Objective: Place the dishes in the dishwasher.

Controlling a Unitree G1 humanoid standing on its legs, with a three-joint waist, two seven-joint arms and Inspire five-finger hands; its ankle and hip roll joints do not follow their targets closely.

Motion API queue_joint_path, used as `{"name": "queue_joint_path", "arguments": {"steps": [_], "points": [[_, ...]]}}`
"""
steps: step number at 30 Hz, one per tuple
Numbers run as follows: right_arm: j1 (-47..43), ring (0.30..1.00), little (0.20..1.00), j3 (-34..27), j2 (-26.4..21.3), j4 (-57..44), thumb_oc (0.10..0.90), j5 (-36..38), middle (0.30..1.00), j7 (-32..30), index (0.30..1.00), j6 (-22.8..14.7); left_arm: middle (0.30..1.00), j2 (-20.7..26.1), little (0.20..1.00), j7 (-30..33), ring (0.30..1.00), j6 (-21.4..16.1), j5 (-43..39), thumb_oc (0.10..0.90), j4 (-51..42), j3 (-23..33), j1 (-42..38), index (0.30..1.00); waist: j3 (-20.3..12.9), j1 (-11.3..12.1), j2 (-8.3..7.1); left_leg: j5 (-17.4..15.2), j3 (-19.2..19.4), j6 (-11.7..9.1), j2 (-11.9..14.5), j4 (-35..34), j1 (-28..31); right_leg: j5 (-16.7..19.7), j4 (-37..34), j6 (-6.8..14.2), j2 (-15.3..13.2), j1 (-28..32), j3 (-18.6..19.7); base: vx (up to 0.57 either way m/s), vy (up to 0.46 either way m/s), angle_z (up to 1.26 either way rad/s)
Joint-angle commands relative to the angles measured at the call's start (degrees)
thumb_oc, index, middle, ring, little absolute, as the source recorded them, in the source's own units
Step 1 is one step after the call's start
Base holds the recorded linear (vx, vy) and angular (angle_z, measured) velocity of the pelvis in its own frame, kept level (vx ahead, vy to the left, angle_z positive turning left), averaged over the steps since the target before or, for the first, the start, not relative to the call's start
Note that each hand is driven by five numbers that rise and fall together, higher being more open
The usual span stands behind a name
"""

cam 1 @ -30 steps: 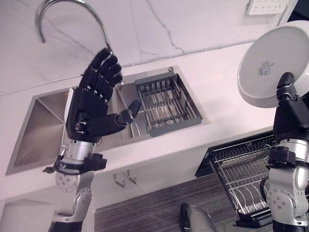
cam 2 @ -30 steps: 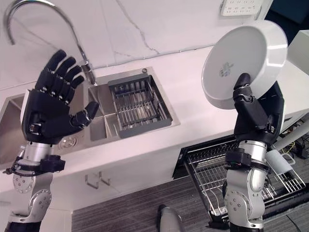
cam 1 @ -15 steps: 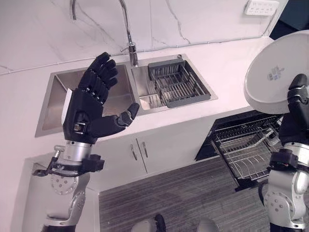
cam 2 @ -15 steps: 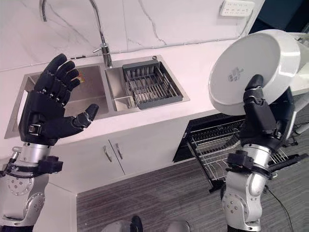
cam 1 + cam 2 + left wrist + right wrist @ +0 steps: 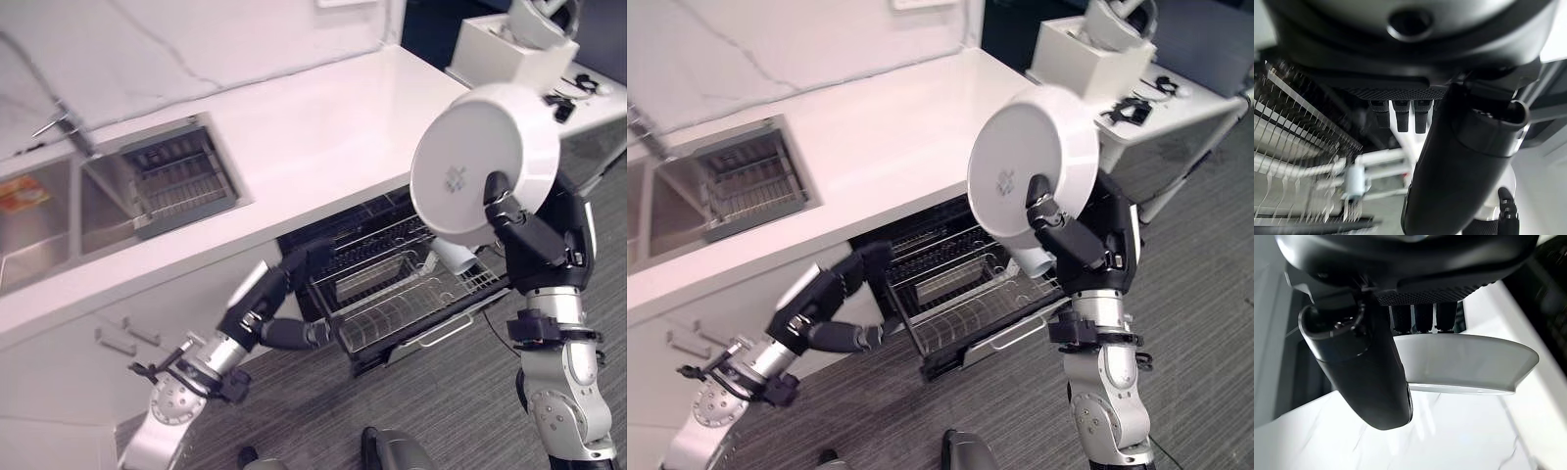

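Observation:
A large white dish [image 5: 480, 157] stands on edge in the air above the open dishwasher [image 5: 392, 255], its underside facing me. My right hand [image 5: 534, 240] is shut on its lower rim, thumb across the underside; the right wrist view shows the dish [image 5: 1464, 364] pinched between thumb and fingers. The wire lower rack [image 5: 411, 304] is pulled out over the floor, with a white cup-like item [image 5: 453, 257] in it below the dish. My left hand [image 5: 279, 294] hangs low at the rack's left front corner, open, its fingers pointing into the dishwasher.
The white countertop [image 5: 294, 137] runs above the dishwasher. A steel sink [image 5: 59, 211] with a dark drain basket [image 5: 176, 176] and a tap [image 5: 64, 122] lies at left. A white box [image 5: 509, 54] stands on a table at far right. Dark grey floor [image 5: 451, 411] lies below.
The camera has swung right toward the dishwasher. My left hand has dropped from raised in front of the sink to beside the pulled-out rack. The right hand still holds the dish up.

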Motion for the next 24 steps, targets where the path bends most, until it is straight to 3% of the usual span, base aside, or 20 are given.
{"name": "queue_joint_path", "arguments": {"steps": [1, 2, 3, 5, 11, 14, 15, 18, 23, 24], "points": [[-8.02, 0.3, 0.3, -1.53, -1.48, -5.43, 0.4, 1.17, 0.3, 6.14, 0.3, -6.18, 0.9, 2.3, 0.9, -6.3, 0.9, -1.82, -4.91, 0.8, -3.7, 3.92, -5.25, 0.9, -2.65, 0.56, -0.11, -14.8, -1.38, 2.7, -7.52, 4.2, 3.69, 2.63, -8.68, 9.38, -7.06, 6.2, 0.1, 0.02, -0.06, 0.31], [-7.44, 0.3, 0.3, -0.12, -0.91, -5.32, 0.4, 0.22, 0.3, 6.54, 0.3, -7.16, 0.9, 2.46, 0.9, -9.58, 0.9, 1.16, -7.23, 0.8, -3.18, 3.49, -4.25, 0.9, -2.58, 0.54, 1.49, -17.3, -1.93, 3.28, -9.36, 4.2, 1.22, 2.84, -8.68, 9.75, -5.74, 5.87, -0.22, 0.0, -0.028, 0.49], [-6.59, 0.3, 0.3, 1.01, 0.38, -5.07, 0.4, -1.5, 0.3, 7.2, 0.3, -8.2, 0.9, 2.41, 0.9, -12.16, 0.9, 4.15, -8.37, 0.8, -2.21, 2.08, -4.6, 0.9, -2.42, 0.37, 2.28, -17.19, -1.86, 3.09, -9.55, 4.2, -0.38, 2.54, -8.68, 9.76, -5.04, 6.1, -1.24, -0.03, -0.017, 0.69], [-6.14, 0.3, 0.3, 1.99, -0.43, -4.59, 0.4, -1.95, 0.3, 8.37, 0.3, -8.5, 0.9, 2.54, 0.9, -12.26, 0.9, 9.92, -7.66, 0.8, 0.12, -1.96, -5.28, 0.9, -2.26, 0.17, 2.62, -16.81, -2.22, 2.94, -10.01, 4.2, -1.79, 1.78, -8.68, 9.69, -4.92, 6.52, -2.78, -0.01, 0.068, 0.57], [-3.68, 0.3, 0.3, -0.11, -1.95, -3.92, 0.4, -6.17, 0.3, 8.92, 0.3, -9.12, 0.9, 2.25, 0.9, -4.42, 0.9, 10.08, -7.68, 0.8, 10.23, -3.01, -0.84, 0.9, -3.31, 0.07, 2.03, -18.35, -1.54, 4.14, -10.34, 4.2, -0.94, 0.89, -8.68, 9.86, -4.73, 7.72, -4.04, 0.06, 0.157, 0.04], [-1.69, 0.3, 0.3, -1.27, -0.7, -4.01, 0.4, -9.52, 0.3, 8.41, 0.3, -10.12, 0.9, -0.68, 0.9, 0.31, 0.9, 7.56, -11.76, 0.8, 13.47, 0.12, 2.17, 0.9, -3.18, 0.95, 1.1, -19.27, -1.07, 5.08, -10.9, 4.2, 0.13, 0.68, -8.68, 9.97, -5.11, 8.65, -4.32, 0.1, 0.153, -0.08], [-0.98, 0.3, 0.3, -1.6, 0.3, -3.63, 0.4, -10.1, 0.3, 10.0, 0.3, -10.61, 0.9, -2.67, 0.9, 3.97, 0.9, 3.1, -11.07, 0.8, 16.53, 2.14, 3.06, 0.9, -3.08, 1.54, 0.54, -19.95, -1.03, 5.41, -11.27, 4.2, 0.67, 0.4, -8.68, 10.13, -5.34, 9.19, -4.54, 0.09, 0.122, -0.07], [-0.97, 0.3, 0.3, -2.34, -0.45, -3.43, 0.4, -14.11, 0.3, 10.17, 0.3, -11.08, 0.9, -2.59, 0.9, 13.65, 0.9, -7.68, 0.85, 0.8, 20.27, 4.4, 5.26, 0.9, -3.43, 2.99, -0.59, -19.95, -1.42, 5.81, -11.89, 4.2, 0.16, 0.69, -8.68, 10.07, -5.6, 8.91, -4.91, 0.07, 0.111, -0.02], [1.31, 0.3, 0.3, -3.82, 1.44, -0.96, 0.4, -20.15, 0.3, 8.96, 0.3, -11.7, 0.9, -7.86, 0.9, 24.05, 0.9, -18.47, 3.83, 0.8, 31.87, 9.06, 9.06, 0.9, -3.38, 4.56, -2.14, -20.9, -1.8, 6.54, -12.64, 4.2, -0.08, 1.26, -8.68, 10.94, -6.71, 9.05, -6.26, 0.05, 0.149, 0.13], [1.71, 0.3, 0.3, -3.86, 1.62, 0.29, 0.4, -23.72, 0.3, 7.24, 0.3, -12.29, 0.9, -9.47, 0.9, 24.62, 0.9, -19.45, 0.82, 0.8, 35.08, 11.7, 9.19, 0.9, -3.23, 5.02, -2.53, -21.13, -1.92, 6.77, -12.85, 4.2, -0.08, 1.59, -8.68, 11.3, -7.09, 8.99, -6.52, 0.04, 0.214, 0.0]]}}
